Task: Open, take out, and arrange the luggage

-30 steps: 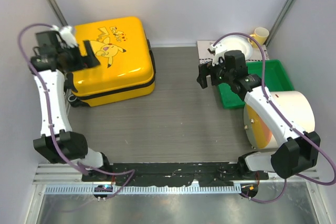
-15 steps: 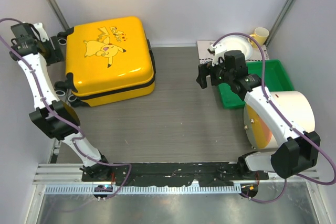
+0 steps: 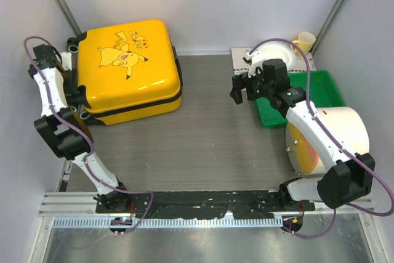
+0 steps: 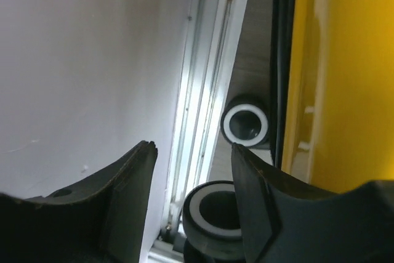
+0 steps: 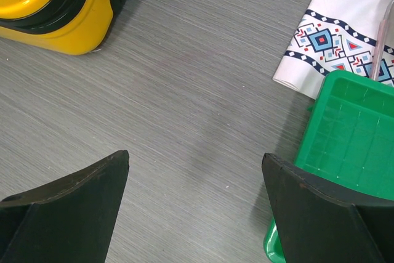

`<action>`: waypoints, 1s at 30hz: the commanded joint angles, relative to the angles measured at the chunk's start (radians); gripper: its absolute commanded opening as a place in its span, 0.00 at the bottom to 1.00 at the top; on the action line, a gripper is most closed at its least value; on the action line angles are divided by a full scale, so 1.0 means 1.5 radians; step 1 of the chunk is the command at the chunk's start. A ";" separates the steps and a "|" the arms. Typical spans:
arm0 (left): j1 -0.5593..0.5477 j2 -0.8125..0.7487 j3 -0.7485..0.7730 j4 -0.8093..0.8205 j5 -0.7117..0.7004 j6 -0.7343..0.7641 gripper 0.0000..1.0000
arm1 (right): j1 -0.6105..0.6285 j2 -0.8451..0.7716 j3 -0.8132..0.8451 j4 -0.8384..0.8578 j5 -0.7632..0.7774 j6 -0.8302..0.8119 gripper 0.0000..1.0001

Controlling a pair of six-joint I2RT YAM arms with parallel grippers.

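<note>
Luggage (image 3: pixel 129 72): small yellow hard-shell suitcase, Pikachu print, black zipper trim. Lies flat, printed shell upward, just to the right of the left gripper (image 4: pixel 194 177) and well apart from the right gripper (image 3: pixel 243 90), ahead and to its left.

Condition: shut. Both shells together, zipper band unbroken on the sides in view; no lining or contents showing.

Left gripper: jaws part-way apart, nothing between them. Sits low in the gap between the side wall (image 4: pixel 92 60) and the suitcase's wheel end; two wheels (image 4: pixel 245 124) just ahead of the fingertips, not touched as far as can be told.

Right gripper: jaws wide, empty. Hangs over bare table (image 5: pixel 184 90); green tray (image 5: pixel 351 140) just beside the right-hand finger, patterned cloth (image 5: pixel 332 35) beyond it.

Progress, judged: none of the three steps done. Opening not yet begun, no grip on zipper pull or lid. Left to do: unzip, lift the upper shell, take out whatever is inside (unseen), arrange it.

Next need, judged: finding the zipper pull, not visible in any view.
</note>
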 commanded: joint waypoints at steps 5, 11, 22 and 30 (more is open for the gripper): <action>-0.004 -0.078 -0.153 -0.041 0.169 0.133 0.53 | 0.004 -0.009 0.021 0.019 -0.004 0.004 0.96; -0.150 -0.244 -0.333 -0.064 0.262 0.143 0.49 | 0.003 -0.026 0.017 0.018 0.007 0.016 0.96; -0.564 -0.269 -0.305 -0.005 0.200 -0.144 0.63 | 0.002 -0.046 0.032 -0.032 0.034 0.027 0.98; -0.374 -0.379 -0.255 -0.022 0.295 -0.159 0.80 | 0.006 -0.030 0.059 -0.085 -0.026 0.045 0.98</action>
